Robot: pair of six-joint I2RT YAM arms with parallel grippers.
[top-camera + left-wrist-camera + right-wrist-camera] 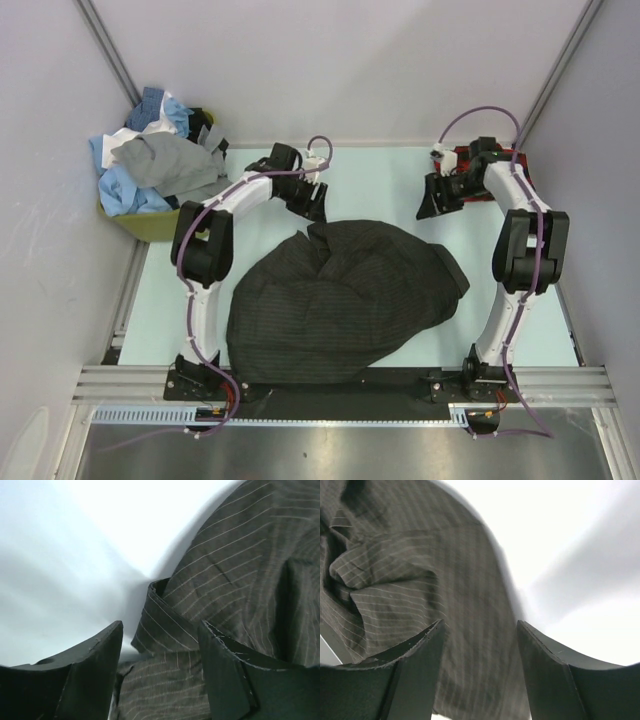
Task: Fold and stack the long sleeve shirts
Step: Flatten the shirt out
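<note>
White-and-black arms (200,310) trailing thin purple cables (481,109).

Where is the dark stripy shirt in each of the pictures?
Top external: the dark pinstriped shirt lies crumpled in the middle of the pale table.
Left wrist: the shirt fills the right side and the bottom middle.
Right wrist: the shirt fills the left side, down to the bottom.
Shared landmark: the pale table shows beside the shirt's edge in all three views.

charcoal shirt (340,295) fills centre, bin (150,226) far left
</note>
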